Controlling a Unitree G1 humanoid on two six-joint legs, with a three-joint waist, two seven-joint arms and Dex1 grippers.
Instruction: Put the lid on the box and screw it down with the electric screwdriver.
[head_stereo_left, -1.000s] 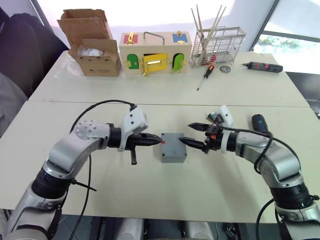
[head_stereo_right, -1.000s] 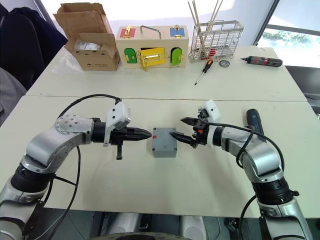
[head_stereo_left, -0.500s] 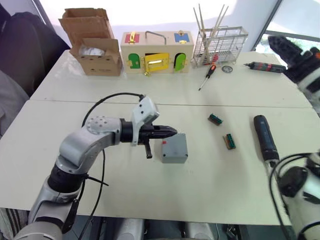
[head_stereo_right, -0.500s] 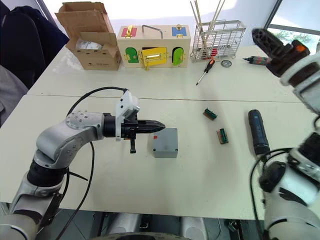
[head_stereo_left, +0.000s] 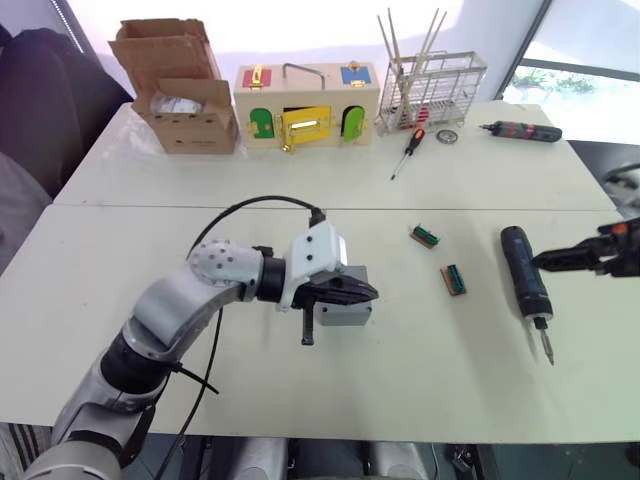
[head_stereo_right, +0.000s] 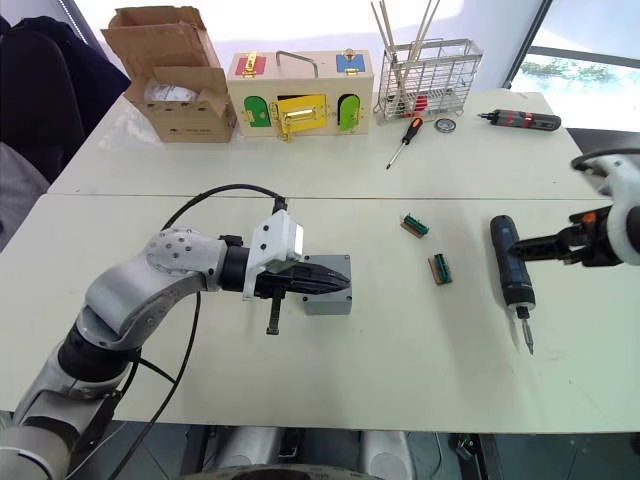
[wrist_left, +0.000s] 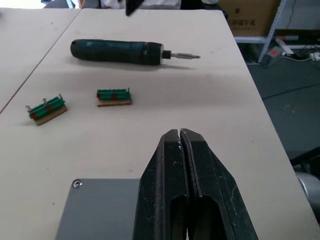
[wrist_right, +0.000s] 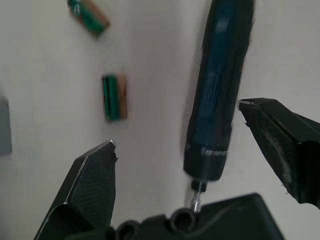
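**Lid on the box, driver lying to the right**

The left gripper (head_stereo_right: 338, 283) is resting over the grey lid (wrist_left: 95, 210), fingers pressed together, the lid sitting on the box (head_stereo_left: 345, 312) mid-table. Well to the right, the electric screwdriver (head_stereo_right: 508, 267) is lying flat, bit pointing near. The right gripper (head_stereo_left: 545, 260) is hovering just beside it, jaws spread wide around its body without touching. Two small green terminal blocks (head_stereo_right: 438, 268) are lying between box and driver.

grey lid (wrist_left: 95, 207) on grey box (head_stereo_right: 327, 298); black electric screwdriver (head_stereo_left: 524, 274); green-topped tan blocks (head_stereo_left: 454, 279); black gripper fingers (wrist_left: 182, 195)
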